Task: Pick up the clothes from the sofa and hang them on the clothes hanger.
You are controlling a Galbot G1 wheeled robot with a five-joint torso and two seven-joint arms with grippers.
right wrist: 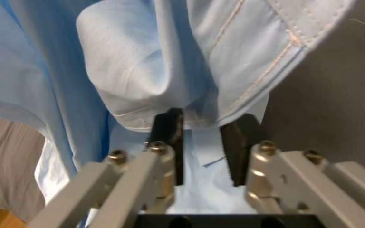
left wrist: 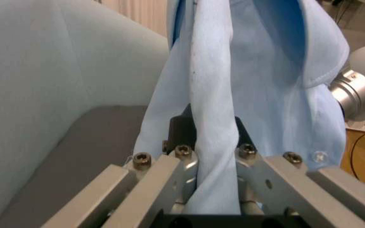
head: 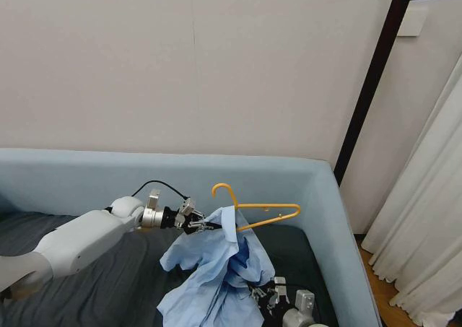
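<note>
A light blue shirt (head: 216, 276) hangs crumpled from a yellow hanger (head: 271, 216) above the sofa's dark grey seat (head: 108, 291). My left gripper (head: 204, 226) reaches in from the left and is shut on the shirt near its collar, beside the hanger's hook. In the left wrist view the gripper (left wrist: 213, 142) pinches a thick fold of the shirt (left wrist: 265, 71). My right gripper (head: 263, 292) sits low at the shirt's right edge. In the right wrist view the gripper (right wrist: 203, 142) stands open just under a hanging fold of the shirt (right wrist: 138, 61).
The sofa's pale blue backrest (head: 108, 175) and right armrest (head: 328, 219) wall in the seat. A black pole (head: 372, 81) leans against the wall at the right, with white curtains (head: 426, 219) and wooden floor (head: 382, 291) beyond.
</note>
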